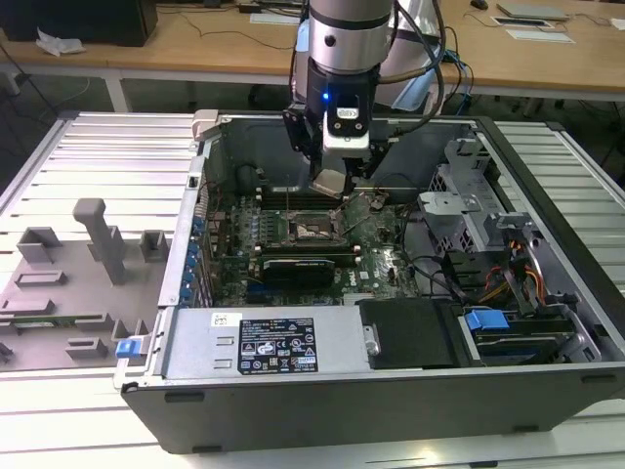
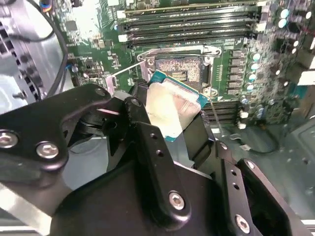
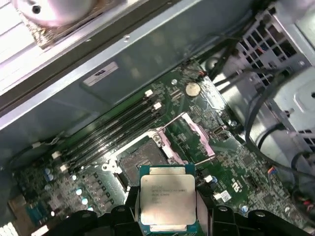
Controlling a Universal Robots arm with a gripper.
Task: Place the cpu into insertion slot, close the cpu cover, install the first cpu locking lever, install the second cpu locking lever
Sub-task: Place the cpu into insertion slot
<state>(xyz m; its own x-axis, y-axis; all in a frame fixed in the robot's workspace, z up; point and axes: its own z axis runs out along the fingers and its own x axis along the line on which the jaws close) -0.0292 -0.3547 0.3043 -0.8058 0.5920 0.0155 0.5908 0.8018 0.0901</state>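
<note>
— Where is the cpu (image 3: 167, 196)?

— It is the small flat square chip with the dull silver-grey metal top and a teal rim. It is clamped in the gripper (image 3: 167, 219), whose two black metal fingers (image 3: 129, 209) press on opposite edges of it. It hangs in the air, not seated.

— And the insertion slot (image 3: 140, 162)?

— The small square socket with a dark centre and silver rim lies uncovered just beyond the chip, on the green circuit board (image 3: 231, 167). In the second wrist view the chip overlaps the socket's near edge.

— The cpu cover (image 3: 199, 133)?

— The thin square silver metal frame with the large window is swung up and away, just beside the socket.

— What lies around it?

— Long narrow black memory slots (image 3: 113, 130) run along the socket's other side. In the exterior view the board lies inside an open black and grey computer case (image 1: 322, 391). The arm reaches down into the case from above. The case stands on a ribbed pale grey table (image 1: 98, 147).
</note>
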